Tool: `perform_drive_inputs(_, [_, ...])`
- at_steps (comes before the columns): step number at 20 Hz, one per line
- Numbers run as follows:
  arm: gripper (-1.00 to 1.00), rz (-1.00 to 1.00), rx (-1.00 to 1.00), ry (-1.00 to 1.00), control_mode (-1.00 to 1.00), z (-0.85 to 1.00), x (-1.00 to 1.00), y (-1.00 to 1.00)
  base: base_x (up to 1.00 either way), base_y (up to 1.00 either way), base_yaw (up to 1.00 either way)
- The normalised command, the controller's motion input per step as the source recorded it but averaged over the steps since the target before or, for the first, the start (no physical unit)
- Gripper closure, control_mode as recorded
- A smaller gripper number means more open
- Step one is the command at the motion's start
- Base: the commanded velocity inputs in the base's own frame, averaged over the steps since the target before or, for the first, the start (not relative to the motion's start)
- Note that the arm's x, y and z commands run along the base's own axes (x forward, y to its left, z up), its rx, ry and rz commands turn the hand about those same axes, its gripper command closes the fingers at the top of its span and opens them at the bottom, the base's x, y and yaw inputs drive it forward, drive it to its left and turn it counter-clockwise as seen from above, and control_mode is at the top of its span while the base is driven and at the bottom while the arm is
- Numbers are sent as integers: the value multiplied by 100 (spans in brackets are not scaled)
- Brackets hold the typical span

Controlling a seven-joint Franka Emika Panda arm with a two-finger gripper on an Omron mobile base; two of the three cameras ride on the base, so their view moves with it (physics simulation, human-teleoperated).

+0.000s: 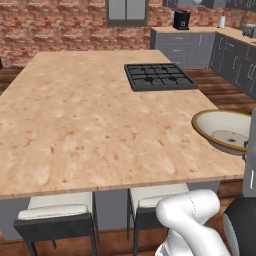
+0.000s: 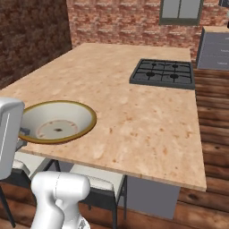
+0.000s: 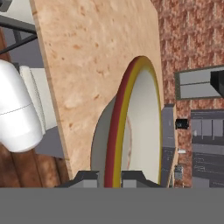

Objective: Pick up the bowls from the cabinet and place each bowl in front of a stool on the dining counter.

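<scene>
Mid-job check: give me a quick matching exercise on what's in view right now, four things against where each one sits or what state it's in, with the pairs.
Things:
1. cream bowl
2. gas cooktop
3. stools
4. coffee machine

Places or states:
A. tucked under the near edge of the dining counter
B. on the narrower counter by the brick wall
C. rim pinched in the gripper, over the near edge
D. set into the far part of the stone top

Pairs: 1-C, 2-D, 3-A, 4-B
</scene>
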Motion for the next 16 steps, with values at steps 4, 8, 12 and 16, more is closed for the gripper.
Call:
perform_drive_inputs(4, [100, 0, 0, 0, 100, 0, 0, 0, 0, 0, 0])
perform_drive_inputs(8, [100, 0, 0, 0, 100, 0, 0, 0, 0, 0, 0])
perform_drive_inputs(12, [100, 0, 0, 0, -100, 0, 1, 0, 0, 0, 0])
perform_drive_inputs(16, [100, -1, 1, 0, -100, -5, 9, 2, 0, 0, 0])
